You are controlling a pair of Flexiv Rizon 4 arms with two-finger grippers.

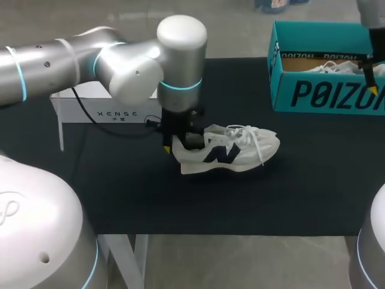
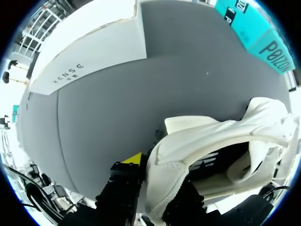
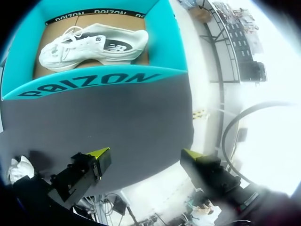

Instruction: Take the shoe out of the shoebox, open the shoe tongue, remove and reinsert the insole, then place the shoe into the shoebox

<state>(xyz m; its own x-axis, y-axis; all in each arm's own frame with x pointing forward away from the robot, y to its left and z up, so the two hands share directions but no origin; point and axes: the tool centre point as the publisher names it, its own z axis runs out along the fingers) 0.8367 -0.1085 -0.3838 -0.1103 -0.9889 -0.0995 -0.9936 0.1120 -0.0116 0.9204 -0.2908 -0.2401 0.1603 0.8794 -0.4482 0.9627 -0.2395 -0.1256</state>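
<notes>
While the left claw (image 2: 157, 181) clamps the shoe (image 1: 231, 150) on the dark table (image 1: 180, 205), the right claw (image 3: 146, 154) gapes empty.

Dark tabletop (image 1: 313, 192), with a flat white box (image 1: 90, 111) sitting at the far left, some print on its near side. A black cable (image 1: 90, 118) trails across its front onto the mat.

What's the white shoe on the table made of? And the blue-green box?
The white shoe looks like soft fabric with matte, leather-like panels: its heel collar bends and creases. I can't tell exactly which. The shoebox looks like cardboard, plain brown inside and smooth printed teal outside.
</notes>
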